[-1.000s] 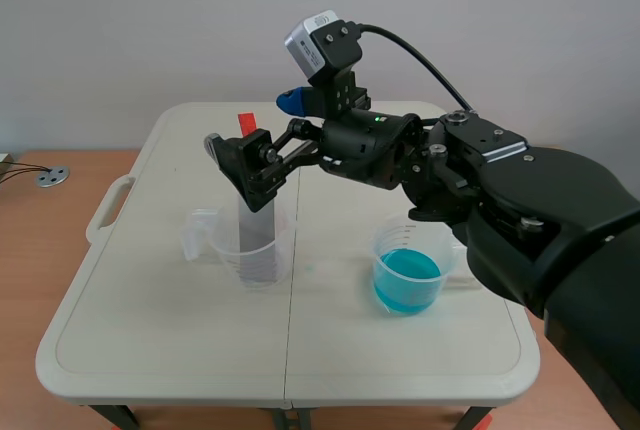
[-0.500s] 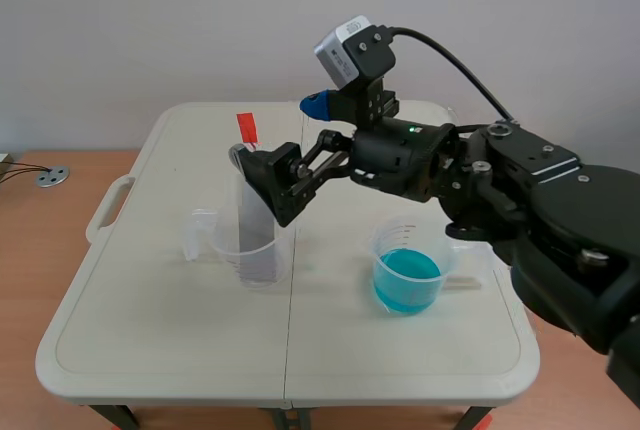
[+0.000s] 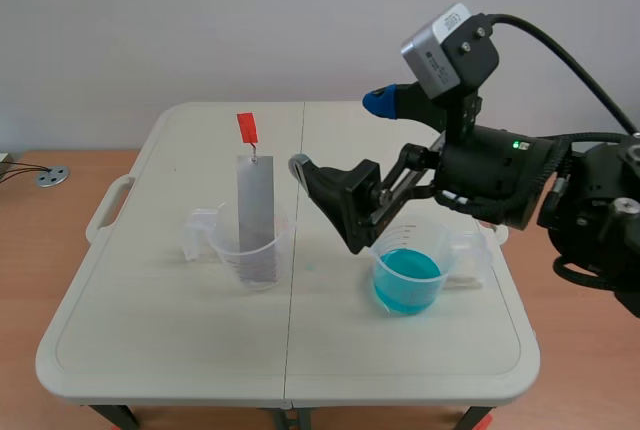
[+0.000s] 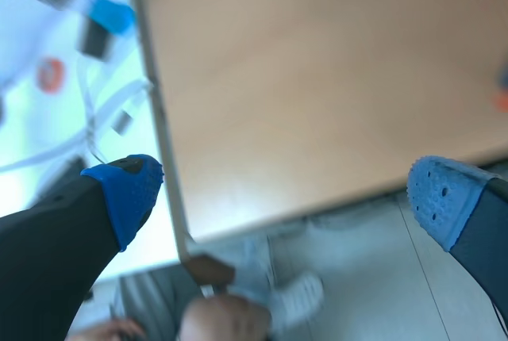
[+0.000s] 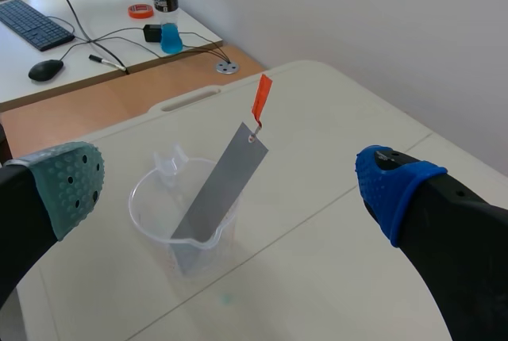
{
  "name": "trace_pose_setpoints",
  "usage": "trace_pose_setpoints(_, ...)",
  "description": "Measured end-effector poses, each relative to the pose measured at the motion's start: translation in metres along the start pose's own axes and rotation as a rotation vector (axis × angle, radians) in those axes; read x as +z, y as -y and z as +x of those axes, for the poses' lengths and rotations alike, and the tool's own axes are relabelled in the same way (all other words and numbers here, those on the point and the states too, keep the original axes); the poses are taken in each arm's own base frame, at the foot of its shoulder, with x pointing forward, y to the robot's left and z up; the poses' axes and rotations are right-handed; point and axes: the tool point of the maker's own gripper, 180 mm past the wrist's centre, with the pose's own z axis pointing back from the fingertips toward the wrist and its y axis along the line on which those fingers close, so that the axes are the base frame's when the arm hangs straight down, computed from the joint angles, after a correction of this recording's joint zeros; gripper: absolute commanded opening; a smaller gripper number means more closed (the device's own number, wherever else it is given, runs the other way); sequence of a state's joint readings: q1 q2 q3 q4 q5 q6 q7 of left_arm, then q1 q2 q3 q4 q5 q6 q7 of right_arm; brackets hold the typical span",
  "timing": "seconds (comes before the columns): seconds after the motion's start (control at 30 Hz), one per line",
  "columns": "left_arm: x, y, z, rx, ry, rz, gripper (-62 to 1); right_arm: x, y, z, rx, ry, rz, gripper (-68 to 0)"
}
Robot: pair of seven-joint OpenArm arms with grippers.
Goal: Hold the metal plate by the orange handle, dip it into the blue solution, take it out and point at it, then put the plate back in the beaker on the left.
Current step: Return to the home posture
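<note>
One metal plate (image 3: 255, 205) in left beaker (image 3: 226, 246), right tool (image 3: 335, 205) spread wide

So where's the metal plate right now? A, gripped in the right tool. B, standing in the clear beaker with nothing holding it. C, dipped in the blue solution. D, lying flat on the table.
B: the metal plate leans in the clear beaker, orange handle up, and the open right tool is apart from it, near the blue solution.
</note>
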State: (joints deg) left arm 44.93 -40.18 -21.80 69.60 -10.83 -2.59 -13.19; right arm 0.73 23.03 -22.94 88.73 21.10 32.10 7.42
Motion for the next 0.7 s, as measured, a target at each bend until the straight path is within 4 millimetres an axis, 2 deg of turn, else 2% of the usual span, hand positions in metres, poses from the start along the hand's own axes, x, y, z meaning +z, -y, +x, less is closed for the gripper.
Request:
trace_pose_setpoints(0.07,-0.004,-0.013,0.028,0.007,0.076,0.019,1.4,0.01,0.002,-0.002,0.002,-0.011,-0.023,-1.2)
trace_pose_setpoints(0.17,-0.008,-0.019,0.074,0.005,0.203,0.01,1.4,0.025,0.005,-0.003,0.007,-0.026,-0.053,-1.2)
trace_pose_setpoints(0.27,-0.004,-0.011,0.12,-0.002,0.342,-0.019,1.4,0.037,0.004,-0.006,0.008,-0.042,-0.069,-1.2)
trace_pose_setpoints(0.4,0.01,0.006,0.17,0.013,0.489,-0.054,1.4,0.052,0.0,-0.009,0.0,-0.064,-0.088,-1.2)
trace_pose_setpoints(0.57,0.035,0.033,0.214,0.086,0.625,-0.106,1.4,0.071,-0.004,-0.007,-0.008,-0.072,-0.121,-1.2)
trace_pose_setpoints(0.7,0.049,0.06,0.231,0.128,0.678,-0.142,1.4,0.083,-0.012,-0.001,-0.012,-0.061,-0.135,-1.2)
